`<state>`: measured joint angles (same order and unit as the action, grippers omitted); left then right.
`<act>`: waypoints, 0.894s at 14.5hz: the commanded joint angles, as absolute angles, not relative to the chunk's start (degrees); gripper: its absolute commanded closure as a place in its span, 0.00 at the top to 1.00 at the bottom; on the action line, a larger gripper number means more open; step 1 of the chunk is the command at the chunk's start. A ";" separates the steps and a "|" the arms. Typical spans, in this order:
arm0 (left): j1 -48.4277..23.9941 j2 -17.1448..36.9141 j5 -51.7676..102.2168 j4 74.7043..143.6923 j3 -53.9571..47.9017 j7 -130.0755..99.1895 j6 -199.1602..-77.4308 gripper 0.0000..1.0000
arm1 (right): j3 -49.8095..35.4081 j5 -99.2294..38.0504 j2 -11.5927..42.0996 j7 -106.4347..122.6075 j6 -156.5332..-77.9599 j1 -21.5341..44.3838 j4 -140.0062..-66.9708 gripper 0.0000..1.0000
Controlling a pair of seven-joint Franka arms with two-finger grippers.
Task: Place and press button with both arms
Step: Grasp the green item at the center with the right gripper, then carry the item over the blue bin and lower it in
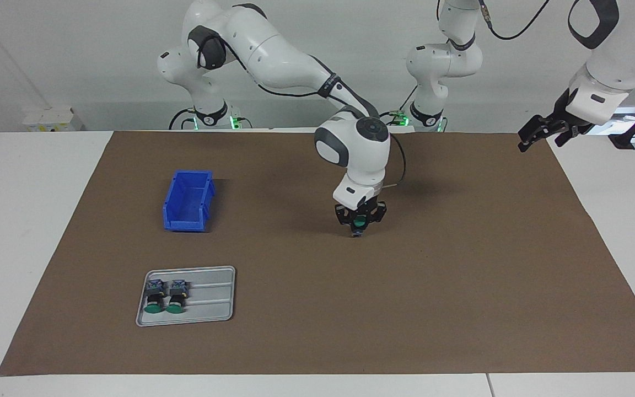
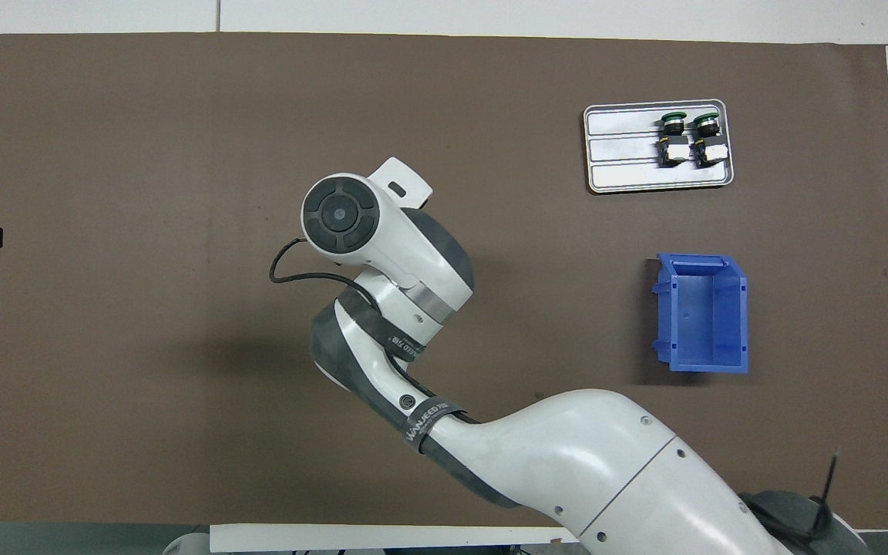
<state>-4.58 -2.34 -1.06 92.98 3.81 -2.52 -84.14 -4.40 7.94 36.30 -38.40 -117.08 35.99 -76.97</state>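
Observation:
My right gripper (image 1: pixel 359 225) is shut on a button (image 1: pixel 359 222) with a green cap. It holds the button low over the middle of the brown mat. I cannot tell whether the button touches the mat. In the overhead view the right arm's wrist (image 2: pixel 351 220) hides both the gripper and the button. Two more buttons (image 1: pixel 155 296) (image 1: pixel 176 296) lie side by side on a grey tray (image 1: pixel 213 300), and also show in the overhead view (image 2: pixel 673 137) (image 2: pixel 706 137). My left gripper (image 1: pixel 535 135) waits raised over the mat's edge at the left arm's end.
A blue plastic bin (image 1: pixel 188 201) stands empty on the mat, nearer to the robots than the tray, toward the right arm's end. It also shows in the overhead view (image 2: pixel 702 312), as does the tray (image 2: pixel 621 158). The brown mat (image 1: pixel 461 286) covers most of the white table.

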 commanded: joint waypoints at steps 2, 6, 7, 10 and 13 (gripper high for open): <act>-4.92 -2.64 -1.76 93.08 3.43 -2.19 -82.27 1.00 | -5.27 7.91 20.17 -26.66 -117.76 27.88 -95.13 0.00; -5.01 -2.64 -1.49 93.08 2.81 -2.37 -82.09 1.00 | -5.27 6.95 1.97 -14.18 -124.80 18.13 -117.82 0.00; -5.79 -2.72 -1.49 93.16 2.81 -2.37 -82.09 1.00 | -5.19 4.59 -1.37 -10.24 -124.63 15.41 -120.91 0.00; -7.03 -3.16 -1.49 94.22 2.81 -2.46 -82.26 1.00 | -5.01 -1.22 -9.91 3.92 -124.54 6.62 -129.44 0.00; -7.91 -3.25 -1.49 94.31 2.81 -2.37 -82.18 1.00 | -4.83 -2.81 -10.29 12.30 -124.63 -1.30 -131.04 0.00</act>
<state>-7.02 -2.35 -1.04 93.41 2.69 -2.41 -82.90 -4.15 -1.12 -9.47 8.36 -122.57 2.65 -128.46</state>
